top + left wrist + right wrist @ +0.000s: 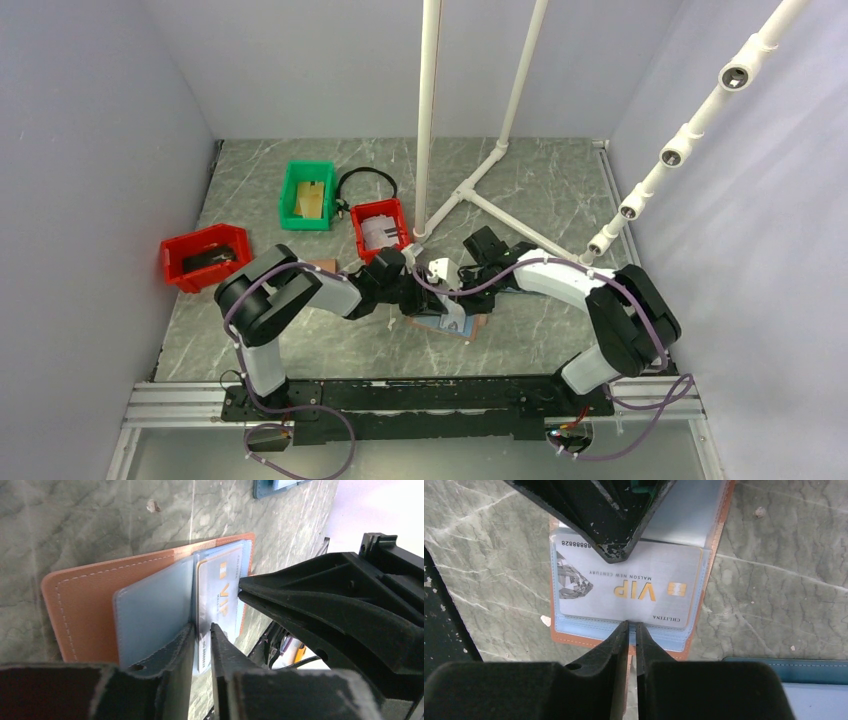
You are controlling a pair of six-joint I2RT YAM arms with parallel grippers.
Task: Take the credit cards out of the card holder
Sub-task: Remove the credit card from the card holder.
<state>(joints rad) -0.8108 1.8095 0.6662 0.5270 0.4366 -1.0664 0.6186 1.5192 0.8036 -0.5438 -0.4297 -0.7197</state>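
Currently, the credit card (634, 587) sits in the light blue sleeve of the card holder (85, 610), which lies open on the counter (774, 580). Its long axis runs crosswise between my tools. The left tool (202, 630), jaws narrow, straddles one long edge; I cannot confirm clamping. The right tool (631, 625), nearly closed, meets the holder's opposite edge; its grip is unclear. I judge extraction runs toward the left tool.

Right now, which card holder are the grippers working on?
The brown card holder, open with a VIP card showing; the blue holder lies aside, untouched.
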